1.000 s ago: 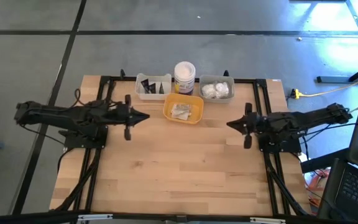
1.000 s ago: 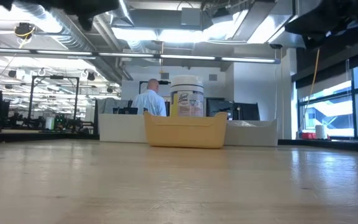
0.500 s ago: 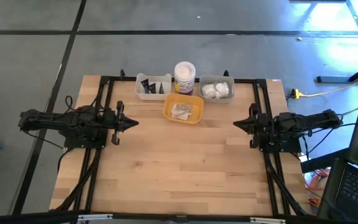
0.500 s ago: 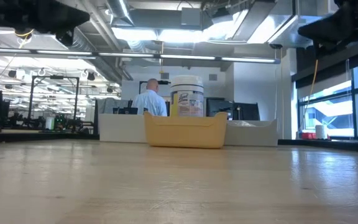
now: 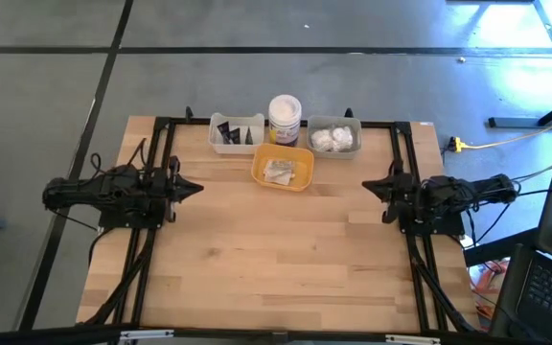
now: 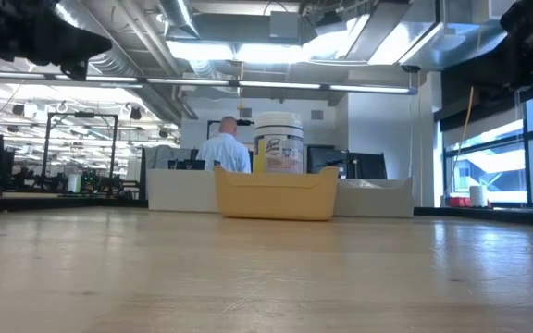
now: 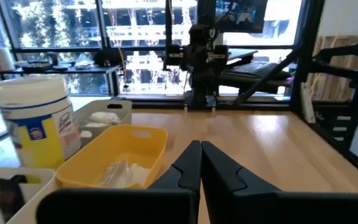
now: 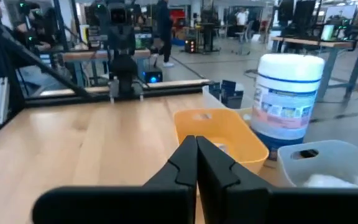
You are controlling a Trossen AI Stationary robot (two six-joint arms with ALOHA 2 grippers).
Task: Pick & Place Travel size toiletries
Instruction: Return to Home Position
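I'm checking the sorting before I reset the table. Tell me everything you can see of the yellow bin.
The yellow bin is a small rectangular tray with rounded corners, plastic by its look, upright and open-topped on the wooden table, turned slightly askew. It stands just in front of the white jar, nearer the table's middle than the white bin and grey bin flanking that jar. Pale flat sachets lie inside. Whether it touches the jar cannot be told.
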